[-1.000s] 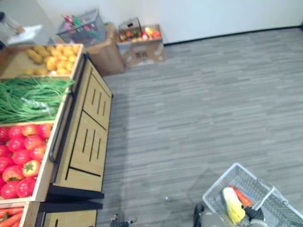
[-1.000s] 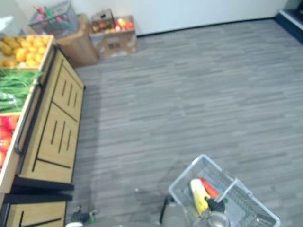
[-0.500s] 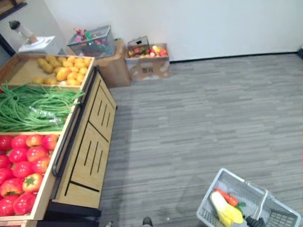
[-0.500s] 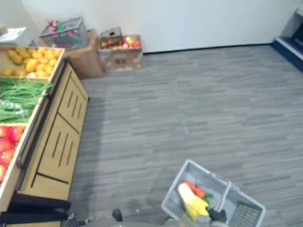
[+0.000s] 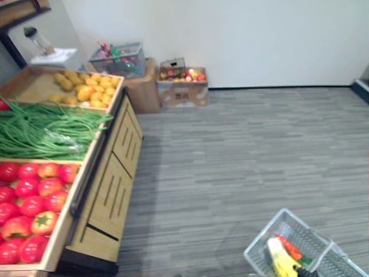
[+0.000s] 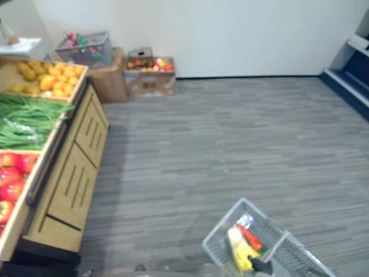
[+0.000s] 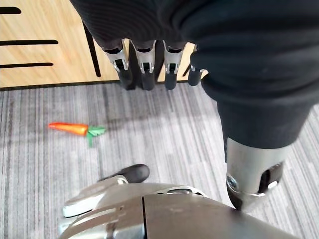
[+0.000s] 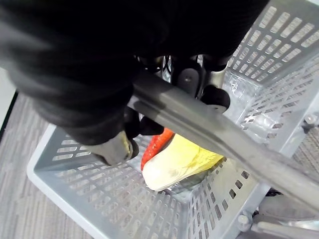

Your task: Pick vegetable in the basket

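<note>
A grey plastic basket (image 5: 262, 236) hangs low at my right side, over the grey floor. Inside it lie a yellow-and-white Chinese cabbage (image 8: 184, 159) and an orange-red carrot (image 8: 154, 144); both also show in the right eye view, the cabbage beside the carrot (image 6: 251, 236). My right hand (image 8: 113, 148) is shut on the basket's grey handle (image 8: 209, 129), fingers curled over it. My left hand (image 7: 144, 64) hangs by the stand's wooden front with straight fingers, holding nothing. Another carrot (image 7: 75, 128) lies on the floor below that hand.
A wooden produce stand (image 5: 109, 184) fills the left side, with red tomatoes (image 5: 34, 196), green beans (image 5: 40, 130) and yellow produce (image 5: 83, 89) in its bins. Cardboard boxes (image 5: 181, 86) and a wire basket (image 5: 118, 57) stand by the far wall. Grey floor stretches to the right.
The camera has moved: the stand and the wall sit differently in the picture. The basket stays in my right hand with the cabbage and carrot in it.
</note>
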Controlling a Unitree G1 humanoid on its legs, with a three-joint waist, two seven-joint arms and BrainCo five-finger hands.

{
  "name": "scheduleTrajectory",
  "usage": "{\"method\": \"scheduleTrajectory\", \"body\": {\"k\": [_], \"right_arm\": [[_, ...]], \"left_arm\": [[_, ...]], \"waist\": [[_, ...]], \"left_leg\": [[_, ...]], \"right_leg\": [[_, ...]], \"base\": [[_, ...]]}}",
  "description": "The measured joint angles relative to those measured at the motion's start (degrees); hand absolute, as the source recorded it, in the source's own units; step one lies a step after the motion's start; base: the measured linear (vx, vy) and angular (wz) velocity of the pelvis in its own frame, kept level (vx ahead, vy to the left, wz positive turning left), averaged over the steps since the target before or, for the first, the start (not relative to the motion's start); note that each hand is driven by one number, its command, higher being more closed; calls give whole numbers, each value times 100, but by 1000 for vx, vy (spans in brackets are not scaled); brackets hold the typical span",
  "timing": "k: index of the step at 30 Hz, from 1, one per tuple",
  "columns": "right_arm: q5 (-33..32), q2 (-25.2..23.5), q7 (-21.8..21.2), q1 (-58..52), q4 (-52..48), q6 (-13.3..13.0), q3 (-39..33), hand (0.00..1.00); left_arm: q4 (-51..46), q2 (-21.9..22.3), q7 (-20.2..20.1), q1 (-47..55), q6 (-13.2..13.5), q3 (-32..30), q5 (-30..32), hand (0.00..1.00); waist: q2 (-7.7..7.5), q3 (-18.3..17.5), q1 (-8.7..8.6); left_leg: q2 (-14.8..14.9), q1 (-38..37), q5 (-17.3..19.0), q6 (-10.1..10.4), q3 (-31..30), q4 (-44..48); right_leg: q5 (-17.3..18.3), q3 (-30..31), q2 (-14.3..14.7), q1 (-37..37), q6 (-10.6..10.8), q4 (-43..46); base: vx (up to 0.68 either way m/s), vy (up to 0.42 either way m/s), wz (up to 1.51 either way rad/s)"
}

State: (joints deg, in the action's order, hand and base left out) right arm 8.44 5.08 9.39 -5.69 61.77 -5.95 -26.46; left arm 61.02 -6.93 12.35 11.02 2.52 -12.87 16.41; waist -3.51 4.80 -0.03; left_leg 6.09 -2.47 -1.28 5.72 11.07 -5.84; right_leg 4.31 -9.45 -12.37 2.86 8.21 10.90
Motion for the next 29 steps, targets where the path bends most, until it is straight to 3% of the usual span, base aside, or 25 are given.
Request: {"method": "scheduleTrajectory", "body": {"k": [2, 5, 7, 20, 29], "right_arm": [[-5, 12, 2, 2, 13, 50, -63, 100], [-188, 102, 13, -87, 23, 65, -258, 100], [-221, 157, 9, -150, 96, 66, -264, 100], [-320, 52, -5, -124, 311, 36, -12, 100], [-974, -111, -52, -127, 445, -60, -26, 100]], "left_arm": [[11, 81, -6, -73, 4, -102, -45, 0], [57, 309, -13, -48, 12, -231, -146, 0], [57, 366, -15, -44, 14, -290, -263, 0], [72, 296, -12, -47, 13, -338, -527, 0], [436, 275, -63, -56, 118, -323, -1360, 0]], "waist": [[46, 7, 4], [303, -62, -7], [364, -95, -8], [241, -90, -38], [236, -114, -111]], "left_leg": [[48, 35, -67, 101, -37, -1], [188, -3, -79, 142, -95, 0], [238, -34, -81, 164, -125, -1], [253, -154, -65, 196, -298, -4], [266, -198, -48, 215, -161, -5]], "right_leg": [[25, -114, 96, -191, 64, -427], [53, -215, 298, -335, 20, -588], [74, -309, 349, -436, -12, -655], [99, -571, 398, -827, -55, -897], [68, -415, 416, -825, -17, -988]], "base": [[80, -145, 6], [84, -103, 7], [103, -73, 17], [35, -10, 9], [-19, 1, -7]]}}
